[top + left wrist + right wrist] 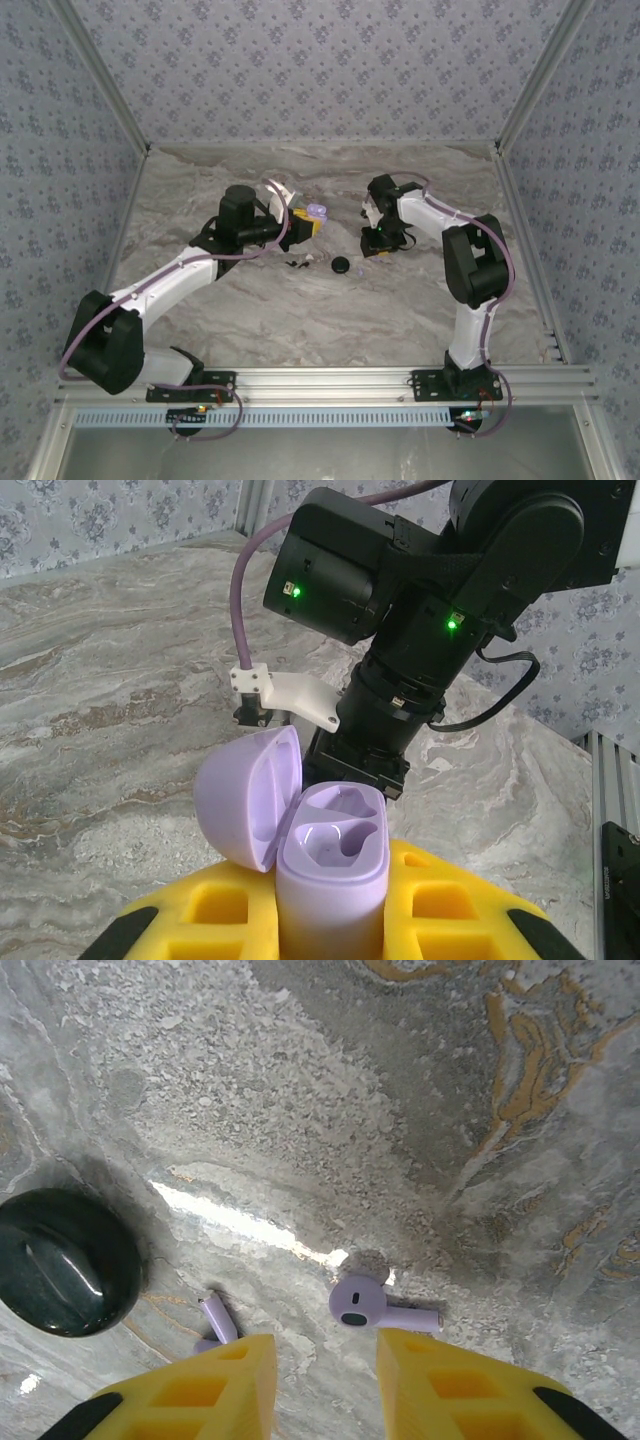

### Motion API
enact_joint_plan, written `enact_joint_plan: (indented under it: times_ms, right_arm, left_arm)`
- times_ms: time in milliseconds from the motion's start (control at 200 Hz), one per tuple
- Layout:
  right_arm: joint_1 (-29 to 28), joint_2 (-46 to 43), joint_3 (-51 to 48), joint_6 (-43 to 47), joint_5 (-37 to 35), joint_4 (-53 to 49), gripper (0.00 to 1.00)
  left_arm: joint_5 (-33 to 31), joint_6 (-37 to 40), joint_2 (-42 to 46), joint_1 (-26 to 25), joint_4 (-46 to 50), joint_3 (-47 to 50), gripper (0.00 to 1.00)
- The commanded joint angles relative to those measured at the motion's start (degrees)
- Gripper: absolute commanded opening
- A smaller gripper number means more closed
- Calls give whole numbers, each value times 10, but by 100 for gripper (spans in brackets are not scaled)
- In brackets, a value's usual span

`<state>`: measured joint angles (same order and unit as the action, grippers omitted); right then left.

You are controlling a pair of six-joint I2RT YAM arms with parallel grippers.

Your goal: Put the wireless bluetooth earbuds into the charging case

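Note:
My left gripper [330,925] is shut on the charging case [332,865], a lilac case held upright between yellow fingers [200,915]. Its lid [245,800] is hinged open to the left, and both sockets are empty. From above, the case [317,212] sits at the tip of the left gripper [305,225], mid-table. My right gripper [325,1380] hangs open just above the marble. One lilac earbud [358,1303] lies on its side just ahead of the right finger [450,1385]. The second earbud [216,1317] is partly hidden behind the left finger [200,1390]. The right gripper [378,240] is to the right of the case.
A black round disc [65,1265] lies to the left of the earbuds, seen from above as the disc [341,265] between the two arms. Small dark bits [296,263] lie near the left gripper. Patterned walls [320,60] enclose the table, and a metal rail [330,380] runs along the front.

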<state>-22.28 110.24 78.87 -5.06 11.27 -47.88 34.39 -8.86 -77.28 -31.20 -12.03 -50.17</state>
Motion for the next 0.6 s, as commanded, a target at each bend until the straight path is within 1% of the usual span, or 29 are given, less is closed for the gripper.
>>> enact_joint_plan:
  times_ms: [0,120,360,525,595]
  right_arm:
    - [-7,-11,-8,5,-20,-21,33]
    - [-11,-19,-16,3,-24,-21,32]
    - [-15,-24,-38,2,-13,-11,19]
    - [-16,-10,-42,-14,-14,3,14]
    - [-16,-4,-41,-20,-13,9,13]
  left_arm:
    - [1,10,17,-2,1,2,12]
    - [0,10,19,-2,2,2,12]
    - [1,9,18,-2,0,4,12]
    - [1,8,18,-2,-2,7,12]
    - [0,9,18,-2,-2,7,12]
